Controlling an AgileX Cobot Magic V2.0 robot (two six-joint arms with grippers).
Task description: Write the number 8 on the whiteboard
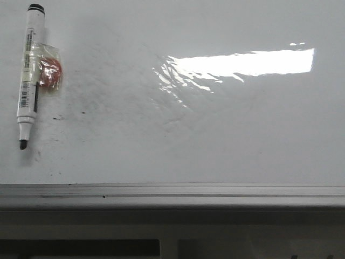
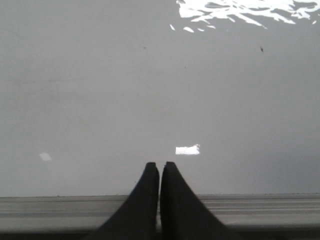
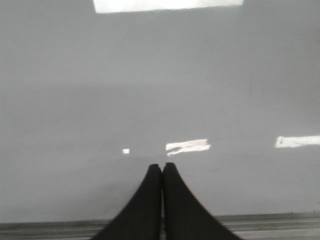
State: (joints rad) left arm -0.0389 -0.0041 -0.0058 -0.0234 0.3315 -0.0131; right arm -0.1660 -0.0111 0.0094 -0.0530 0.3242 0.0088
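The whiteboard [image 1: 178, 145] fills the front view, glossy white with faint grey smudges and a bright glare patch. No number 8 shows on it. A white marker [image 1: 28, 73] with a black cap end and bare black tip lies at the far left, tip toward the near edge; a red lump under clear tape [image 1: 50, 73] sticks to its side. Neither gripper shows in the front view. My left gripper [image 2: 159, 166] is shut and empty over the board's near edge. My right gripper [image 3: 162, 167] is shut and empty over bare board [image 3: 160, 100].
A grey metal edge strip [image 1: 172, 193] runs along the board's near side; it also shows in the left wrist view [image 2: 260, 212] and the right wrist view [image 3: 280, 225]. Small dark specks [image 1: 83, 113] lie right of the marker.
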